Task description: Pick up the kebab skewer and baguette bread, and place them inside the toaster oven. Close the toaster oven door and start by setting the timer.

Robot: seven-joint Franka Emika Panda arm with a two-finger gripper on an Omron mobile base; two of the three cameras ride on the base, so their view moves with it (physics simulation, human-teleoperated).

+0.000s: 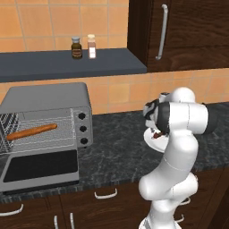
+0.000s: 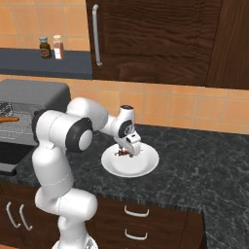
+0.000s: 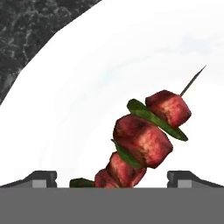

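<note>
With the gripper [image 3: 112,177] spread open astride the kebab skewer [image 3: 144,140] on the white plate [image 2: 146,165], an off-centre closure risked the meat chunks slipping free

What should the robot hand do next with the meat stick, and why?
Probably close the fingers on the kebab skewer. It lies on the white plate between the open fingers, and the baguette bread already rests inside the toaster oven.

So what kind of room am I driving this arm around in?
A kitchen, rendered. A toaster oven sits on a dark stone counter backed by orange tile, with dark wood cabinets above and a kebab skewer on a white plate.
</note>
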